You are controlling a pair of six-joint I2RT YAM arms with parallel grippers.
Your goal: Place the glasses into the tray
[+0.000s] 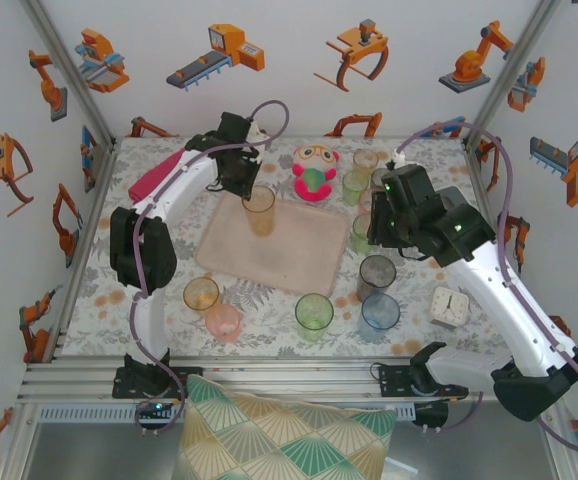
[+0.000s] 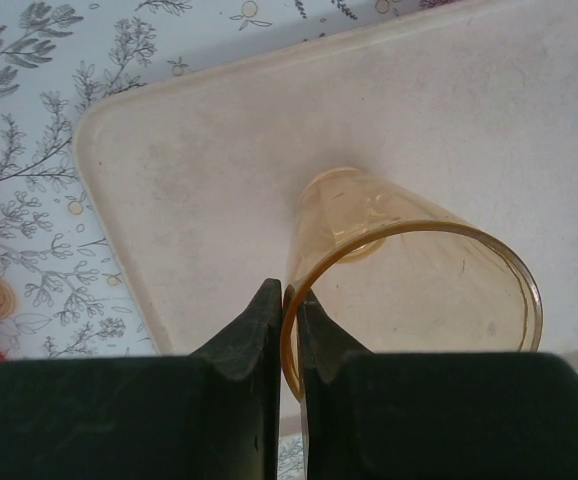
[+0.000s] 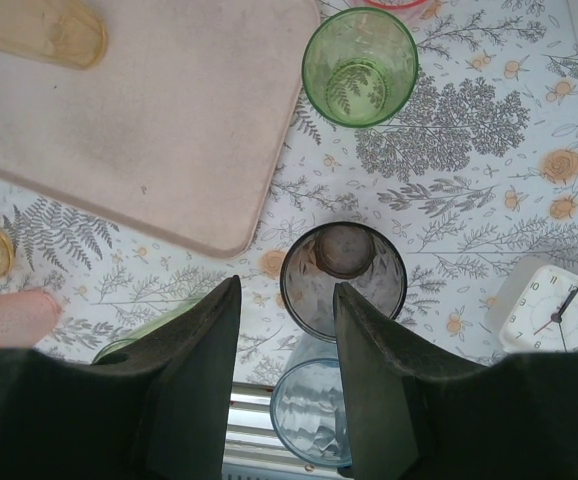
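Black left claw (image 2: pixel 289 305) clamped on the rim of a translucent amber tumbler (image 2: pixel 399 270) upright on the matte beige tray (image 2: pixel 169 180). Right wrist view adds: right claw (image 3: pixel 287 290) apart, empty, above 1 grey tumbler (image 3: pixel 342 282).

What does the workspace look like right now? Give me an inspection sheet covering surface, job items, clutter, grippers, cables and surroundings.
Surface: floral table cover, no spills seen.
Job's things: amber glass in the tray; grey glass, blue glass and others stand outside it.
Clutter: plush toy, clock, magenta cloth, cushion.
Grippers: left gripper shut on the amber glass's rim; right gripper open above the grey glass.
Cables: purple cables looped along both arms.
Surroundings: walls printed with robot pictures.
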